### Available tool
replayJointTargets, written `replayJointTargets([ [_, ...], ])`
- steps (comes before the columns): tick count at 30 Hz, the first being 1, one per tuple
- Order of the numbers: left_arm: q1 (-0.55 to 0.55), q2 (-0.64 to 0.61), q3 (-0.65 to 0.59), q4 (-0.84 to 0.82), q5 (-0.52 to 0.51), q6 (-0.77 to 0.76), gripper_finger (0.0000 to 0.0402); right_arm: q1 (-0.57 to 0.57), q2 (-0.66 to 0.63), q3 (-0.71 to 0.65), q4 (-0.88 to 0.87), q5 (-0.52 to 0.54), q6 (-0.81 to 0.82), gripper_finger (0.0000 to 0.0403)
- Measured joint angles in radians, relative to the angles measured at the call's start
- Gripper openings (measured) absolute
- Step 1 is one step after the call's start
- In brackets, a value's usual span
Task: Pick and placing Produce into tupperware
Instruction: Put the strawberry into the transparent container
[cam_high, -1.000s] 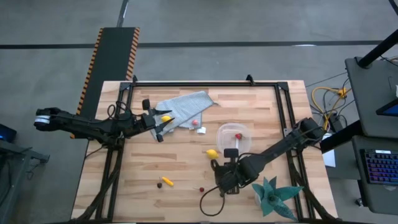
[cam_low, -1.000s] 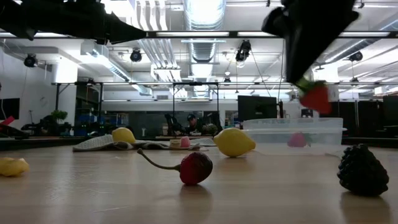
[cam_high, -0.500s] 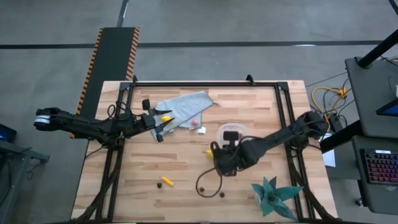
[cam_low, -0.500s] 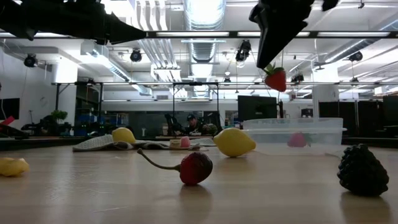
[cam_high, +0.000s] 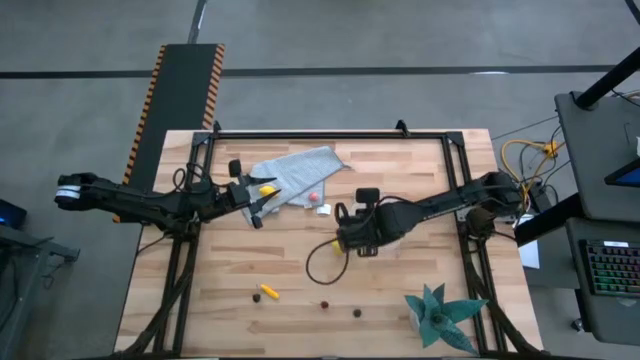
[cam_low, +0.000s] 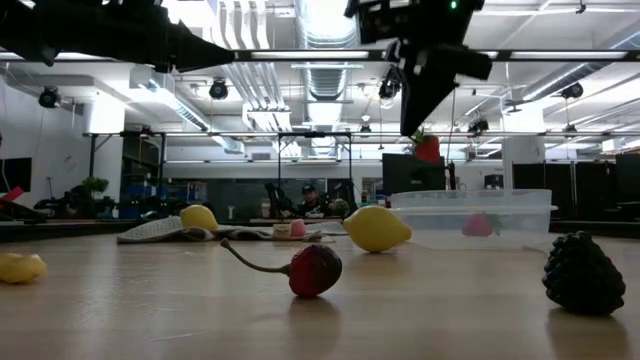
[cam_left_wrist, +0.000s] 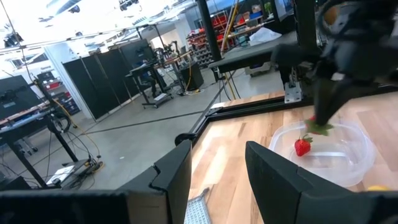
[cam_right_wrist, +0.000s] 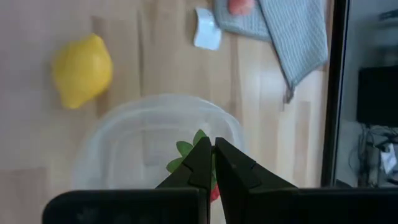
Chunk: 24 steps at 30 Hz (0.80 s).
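Waiting at left: left tool (cam_high: 258, 203), fingers spread, unmoved beside the cloth (cam_high: 298, 170).
Table middle: lemon (cam_low: 376, 228) unmoved beside the tupperware (cam_low: 472, 218).
Right tool (cam_right_wrist: 212, 163): pinching a strawberry (cam_low: 427, 148), now moved above the tupperware, one strawberry inside (cam_left_wrist: 302, 145).

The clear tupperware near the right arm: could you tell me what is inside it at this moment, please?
One red strawberry lies inside the tupperware. The right gripper hangs above it, shut on a second strawberry, not yet inside. From above, the arm covers the container, so part of its floor is hidden.
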Motion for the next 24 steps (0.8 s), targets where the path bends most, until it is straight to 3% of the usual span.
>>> replayJointTargets([
  [17, 0.0, -0.002, 0.001, 0.002, -0.001, 0.061, 0.0137, -0.062, -0.03, -0.183, 0.023, -0.002, -0.005, 0.0008],
  [24, 0.0, -0.003, 0.001, 0.001, 0.0, 0.061, 0.0137, -0.105, -0.061, -0.256, 0.161, -0.07, -0.049, 0.0008],
])
